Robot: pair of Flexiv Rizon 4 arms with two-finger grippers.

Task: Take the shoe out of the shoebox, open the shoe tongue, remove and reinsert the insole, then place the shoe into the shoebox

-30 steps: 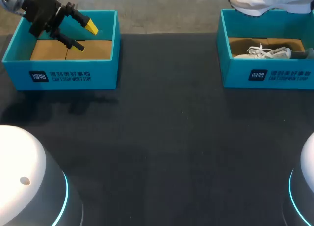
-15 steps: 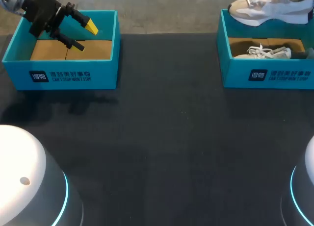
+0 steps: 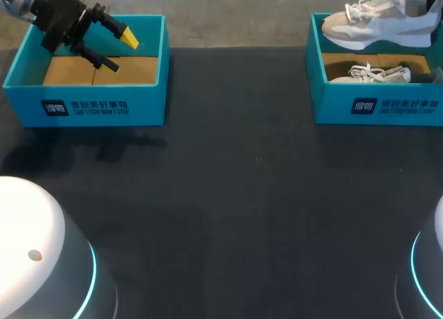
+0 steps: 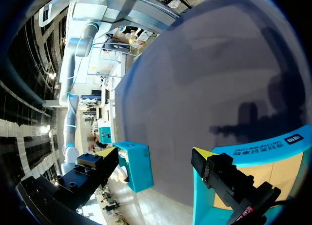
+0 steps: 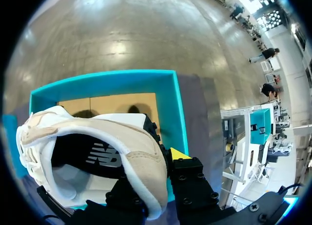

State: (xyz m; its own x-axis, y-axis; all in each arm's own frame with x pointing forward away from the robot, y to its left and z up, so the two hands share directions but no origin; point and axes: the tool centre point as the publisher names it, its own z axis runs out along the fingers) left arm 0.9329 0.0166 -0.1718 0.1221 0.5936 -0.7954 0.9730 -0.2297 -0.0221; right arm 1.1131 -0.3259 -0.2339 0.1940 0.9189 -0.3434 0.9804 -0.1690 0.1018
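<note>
A beige and white shoe hangs above the back of the right teal shoebox, toe pointing left. My right gripper is shut on the shoe's heel collar, over the open box. In the head view that gripper is almost out of sight at the top right corner. A second shoe with white laces lies inside this box. My left gripper hovers open over the empty left teal shoebox, nothing between its fingers.
Dark table surface stretches between and in front of the two boxes. The right box shows far across the table from the left wrist. My two arm bases stand at the near corners.
The held shoe has come further into the head view, from the top edge down toward the right box. The left arm has not moved.
</note>
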